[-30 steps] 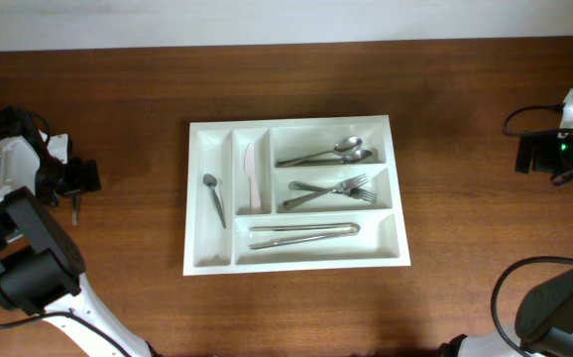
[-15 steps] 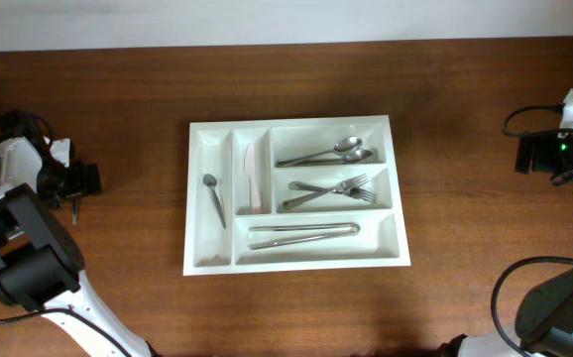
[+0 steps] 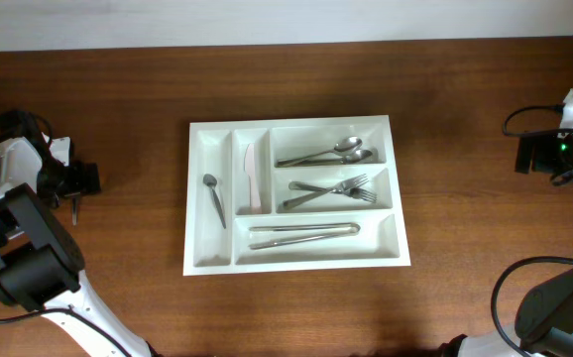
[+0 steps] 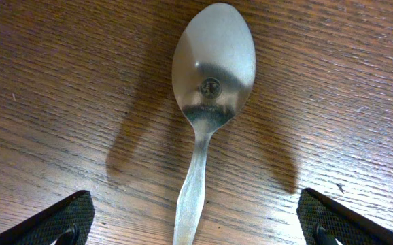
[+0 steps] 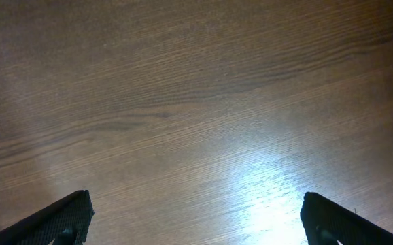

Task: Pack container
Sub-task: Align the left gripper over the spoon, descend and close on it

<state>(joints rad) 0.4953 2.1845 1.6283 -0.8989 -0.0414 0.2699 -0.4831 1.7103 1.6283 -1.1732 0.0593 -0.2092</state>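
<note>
A white container [image 3: 210, 149] sits at the middle of the wooden counter [image 3: 465, 218], its cutlery sorted by kind: what look like tongs [image 3: 303, 235] in the nearest compartment, forks [image 3: 331, 190] behind them, spoons [image 3: 326, 154] farthest. Near the counter's left edge the left hand [image 4: 196, 221] hangs with fingers spread either side of a loose spoon [image 4: 213, 61] lying flat, seemingly lined up to grasp it. By the right edge the right hand [image 5: 196, 218] is open over bare wood, likely parked clear.
</note>
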